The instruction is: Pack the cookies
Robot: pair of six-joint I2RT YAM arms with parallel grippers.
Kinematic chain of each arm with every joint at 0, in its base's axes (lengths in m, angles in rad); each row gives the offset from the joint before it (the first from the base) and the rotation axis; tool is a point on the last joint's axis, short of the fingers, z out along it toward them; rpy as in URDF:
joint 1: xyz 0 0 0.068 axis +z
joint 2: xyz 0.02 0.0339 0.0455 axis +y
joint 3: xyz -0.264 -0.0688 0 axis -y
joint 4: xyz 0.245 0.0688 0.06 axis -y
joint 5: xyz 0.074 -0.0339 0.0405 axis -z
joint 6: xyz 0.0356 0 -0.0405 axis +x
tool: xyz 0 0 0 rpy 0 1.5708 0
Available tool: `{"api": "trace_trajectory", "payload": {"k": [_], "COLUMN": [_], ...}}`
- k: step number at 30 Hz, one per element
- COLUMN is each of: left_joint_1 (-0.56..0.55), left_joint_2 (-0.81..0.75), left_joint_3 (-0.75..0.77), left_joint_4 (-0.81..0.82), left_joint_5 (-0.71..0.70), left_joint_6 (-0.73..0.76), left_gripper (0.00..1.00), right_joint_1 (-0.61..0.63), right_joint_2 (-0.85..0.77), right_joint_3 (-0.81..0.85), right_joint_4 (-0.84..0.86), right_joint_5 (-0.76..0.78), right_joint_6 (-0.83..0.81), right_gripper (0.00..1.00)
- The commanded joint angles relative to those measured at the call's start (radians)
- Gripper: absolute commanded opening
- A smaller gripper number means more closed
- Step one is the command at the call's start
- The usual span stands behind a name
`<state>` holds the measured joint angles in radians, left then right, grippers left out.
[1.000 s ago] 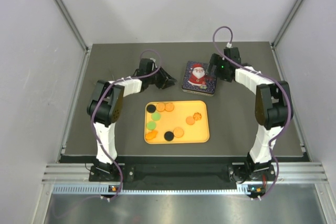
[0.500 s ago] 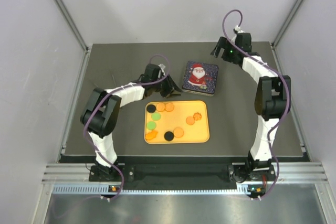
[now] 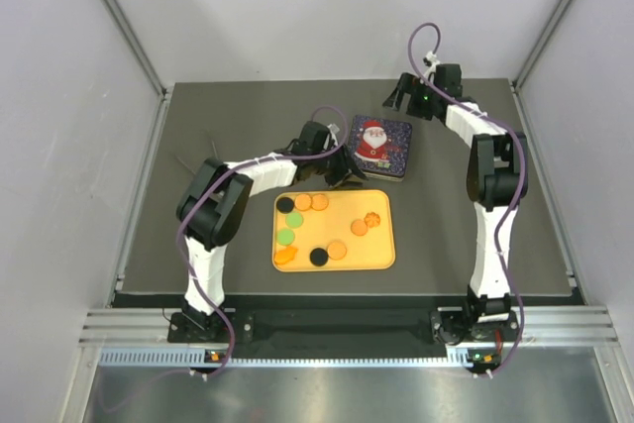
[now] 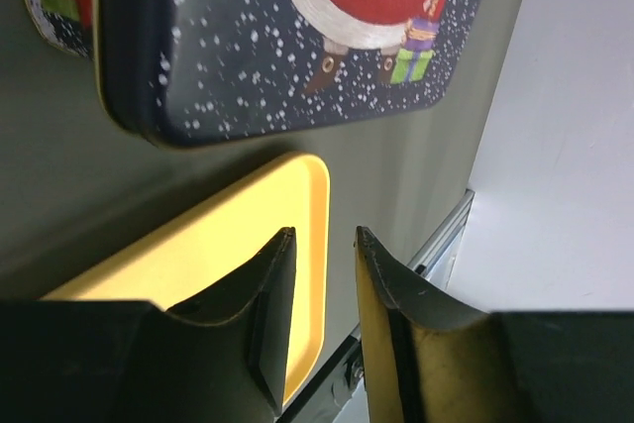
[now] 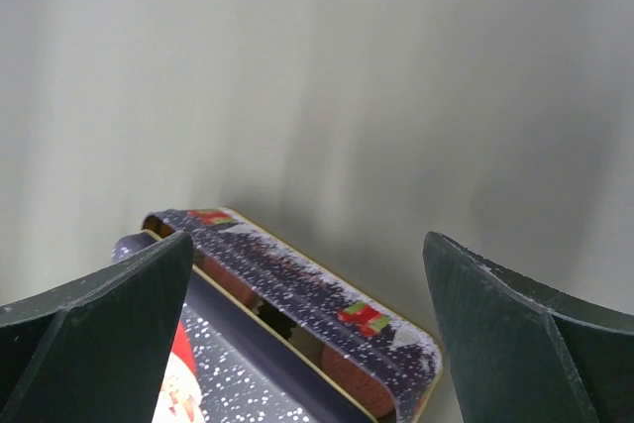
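Note:
Several cookies, orange (image 3: 337,250), green (image 3: 294,219) and black (image 3: 318,257), lie on a yellow tray (image 3: 384,264). A dark blue Santa tin (image 3: 376,146) stands behind the tray. In the right wrist view the tin's lid (image 5: 297,289) sits ajar, with brown cookies (image 5: 347,383) showing in the gap. My left gripper (image 3: 344,173) is low between tin and tray, its jaws a narrow gap apart and empty (image 4: 325,235). My right gripper (image 3: 404,98) hovers behind the tin, wide open and empty (image 5: 308,237).
The left wrist view shows the tin's lid (image 4: 297,37) above and the tray's corner (image 4: 248,245) just beyond my fingers. White walls enclose the dark table (image 3: 218,136) on three sides.
My left gripper has swung right, from the table's left middle to the tin's front left corner, and its jaws have opened slightly. My right gripper has left the tin's right side and moved back behind it.

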<state>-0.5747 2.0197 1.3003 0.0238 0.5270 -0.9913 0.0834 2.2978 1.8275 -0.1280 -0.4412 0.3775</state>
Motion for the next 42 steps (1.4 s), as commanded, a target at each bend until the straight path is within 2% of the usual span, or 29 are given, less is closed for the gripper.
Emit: {"api": "trace_trajectory", "payload": {"k": [1,15,24,36,42], "left_joint_1": [-0.001,0.009,0.032,0.073,0.098], "left_joint_2": [0.040,0.158,0.177,0.178,0.185], "left_joint_3": [0.056,0.172,0.217,0.263,0.290], "left_joint_4": [0.053,0.062,0.028,-0.079,-0.117], "left_joint_5": [0.019,0.022,0.002,-0.013,-0.009], "left_joint_6": [-0.009,-0.040,-0.027,0.039,0.068], "left_gripper": [0.36,0.36,0.37,0.37,0.37], "right_joint_1": [0.007,0.016,0.018,0.038,0.065], "right_joint_2": [-0.003,-0.023,-0.112,-0.270,-0.322], "right_joint_3": [0.053,-0.031,-0.183,-0.490,-0.579], "right_joint_4": [0.041,0.019,0.045,0.208,0.243], "right_joint_5": [-0.062,-0.174,-0.169,-0.148,-0.116], "right_joint_6": [-0.005,-0.022,-0.014,0.063,0.095], "right_gripper": [1.00,1.00,1.00,1.00,1.00]}}
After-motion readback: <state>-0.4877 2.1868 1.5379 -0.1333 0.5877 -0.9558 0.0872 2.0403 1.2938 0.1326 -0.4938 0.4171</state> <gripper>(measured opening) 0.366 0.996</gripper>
